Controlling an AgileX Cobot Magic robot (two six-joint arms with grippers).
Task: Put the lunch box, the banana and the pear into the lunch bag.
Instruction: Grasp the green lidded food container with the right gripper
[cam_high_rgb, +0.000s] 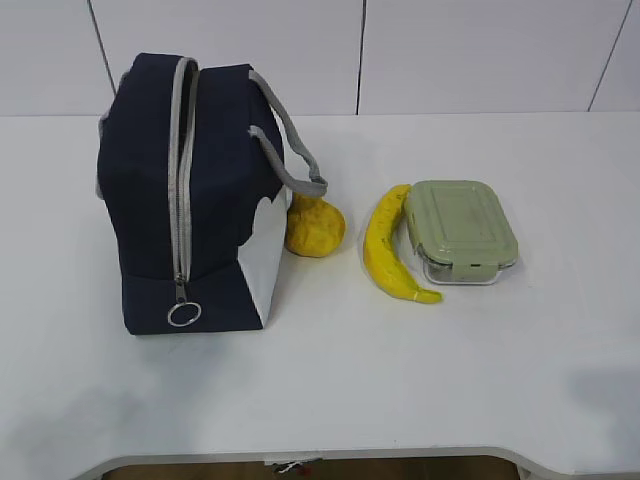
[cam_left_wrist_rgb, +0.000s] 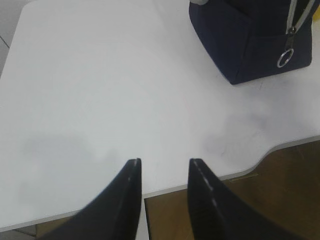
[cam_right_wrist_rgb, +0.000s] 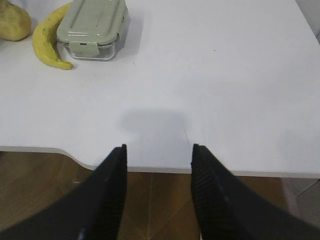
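Lunch bag (cam_high_rgb: 190, 200) upright toward desk (cam_high_rgb: 330, 390) left edge, zipper (cam_high_rgb: 181, 180) open, ring pull at front. Pear (cam_high_rgb: 315, 228) touching bag. Banana (cam_high_rgb: 386, 250) front-to-back, tip frontward, against lunch box (cam_high_rgb: 460, 228). Left gripper (cam_left_wrist_rgb: 164, 167), right gripper (cam_right_wrist_rgb: 159, 150) parted, empty, over front edge.

Open table (cam_high_rgb: 330, 380) lies before the lunch bag (cam_high_rgb: 180, 200); pear (cam_high_rgb: 315, 228) touches it, banana (cam_high_rgb: 385, 250) crowds lunch box (cam_high_rgb: 460, 228).

Your left gripper (cam_left_wrist_rgb: 164, 161), smooth glossy black tapered fingers, your right gripper (cam_right_wrist_rgb: 158, 146), black fingers, finely textured inner faces
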